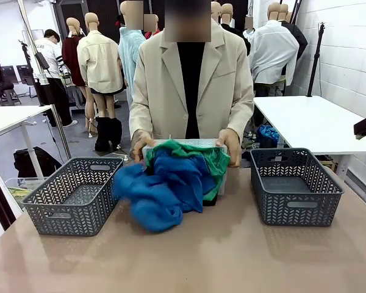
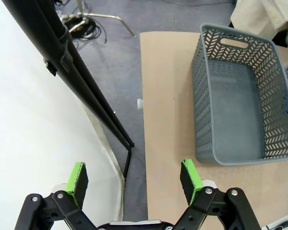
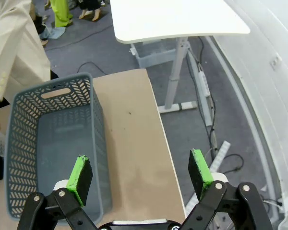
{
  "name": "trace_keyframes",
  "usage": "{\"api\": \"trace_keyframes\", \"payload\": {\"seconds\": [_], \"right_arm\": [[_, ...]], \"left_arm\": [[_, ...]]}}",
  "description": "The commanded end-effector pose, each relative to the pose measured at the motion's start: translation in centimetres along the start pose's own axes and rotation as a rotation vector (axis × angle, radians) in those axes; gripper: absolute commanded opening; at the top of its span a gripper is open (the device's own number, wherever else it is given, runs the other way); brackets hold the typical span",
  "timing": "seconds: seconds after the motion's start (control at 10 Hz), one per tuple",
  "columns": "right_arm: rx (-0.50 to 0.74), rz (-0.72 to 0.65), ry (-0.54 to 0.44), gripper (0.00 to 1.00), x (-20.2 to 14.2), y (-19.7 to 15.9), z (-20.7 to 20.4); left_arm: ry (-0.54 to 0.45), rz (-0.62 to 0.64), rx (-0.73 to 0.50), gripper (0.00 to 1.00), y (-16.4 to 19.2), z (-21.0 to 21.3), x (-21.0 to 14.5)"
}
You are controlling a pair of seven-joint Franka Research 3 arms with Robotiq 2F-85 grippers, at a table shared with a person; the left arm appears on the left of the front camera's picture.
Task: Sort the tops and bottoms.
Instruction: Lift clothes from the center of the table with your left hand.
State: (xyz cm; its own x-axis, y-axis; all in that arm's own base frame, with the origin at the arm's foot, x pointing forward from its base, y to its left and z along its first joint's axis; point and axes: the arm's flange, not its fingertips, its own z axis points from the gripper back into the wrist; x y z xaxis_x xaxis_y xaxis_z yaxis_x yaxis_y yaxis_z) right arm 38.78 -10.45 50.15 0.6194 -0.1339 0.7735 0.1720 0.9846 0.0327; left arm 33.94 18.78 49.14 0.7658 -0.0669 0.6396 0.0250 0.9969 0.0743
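Front view: blue tops (image 1: 165, 189) heaped over green bottoms (image 1: 210, 159).
Wrist views: left jaws and right jaws gape wide, empty; left basket (image 2: 235, 105) and right basket (image 3: 53, 139) lie ahead.

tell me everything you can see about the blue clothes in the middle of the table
The blue clothes form one bright blue heap of soft, fleece-like fabric, so crumpled that separate pieces cannot be told apart. The heap spills from the white basket behind it and its lower folds rest on the table, bulging toward picture left. A green garment lies behind its upper right part.
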Motion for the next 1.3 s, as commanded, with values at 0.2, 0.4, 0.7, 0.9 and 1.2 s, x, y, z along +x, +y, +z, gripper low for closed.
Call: {"api": "trace_keyframes", "payload": {"seconds": [0.2, 0.4, 0.7, 0.9, 1.2], "right_arm": [[0.001, -0.001, 0.007, 1.00, -0.06, -0.07, 0.02], [0.001, -0.001, 0.007, 1.00, -0.06, -0.07, 0.02], [0.001, -0.001, 0.007, 1.00, -0.06, -0.07, 0.02], [0.001, -0.001, 0.007, 1.00, -0.06, -0.07, 0.02], [0.001, -0.001, 0.007, 1.00, -0.06, -0.07, 0.02]], "left_arm": [[0.006, -0.018, 0.010, 1.00, 0.40, -0.04, -0.26], [0.006, -0.018, 0.010, 1.00, 0.40, -0.04, -0.26], [0.006, -0.018, 0.010, 1.00, 0.40, -0.04, -0.26], [0.006, -0.018, 0.010, 1.00, 0.40, -0.04, -0.26], [0.006, -0.018, 0.010, 1.00, 0.40, -0.04, -0.26]]}}
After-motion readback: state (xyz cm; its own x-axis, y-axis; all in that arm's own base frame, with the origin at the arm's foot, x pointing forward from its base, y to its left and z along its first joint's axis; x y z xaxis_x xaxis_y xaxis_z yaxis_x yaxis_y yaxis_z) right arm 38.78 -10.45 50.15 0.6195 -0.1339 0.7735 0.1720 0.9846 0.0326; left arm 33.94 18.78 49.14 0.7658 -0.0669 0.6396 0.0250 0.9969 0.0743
